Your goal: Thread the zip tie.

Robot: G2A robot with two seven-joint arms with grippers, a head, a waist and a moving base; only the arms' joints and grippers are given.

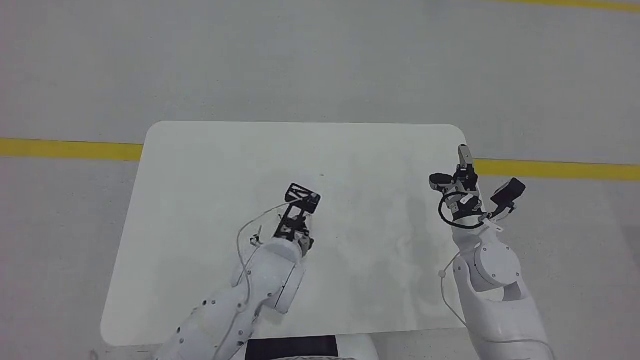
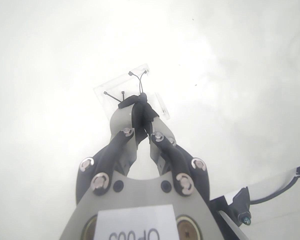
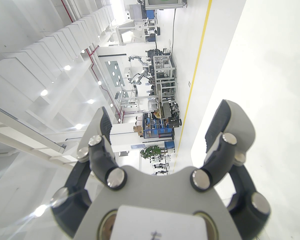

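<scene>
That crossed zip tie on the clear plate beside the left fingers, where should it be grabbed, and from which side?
Likely the crossed zip tie's outer end, from above on the clear plate's open side, fingers across the thin strand; its inner part runs under the left gripper, shut on the other zip tie.

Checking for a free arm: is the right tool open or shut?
Open: the right tool is spread wide in its wrist view, holding nothing.
</scene>
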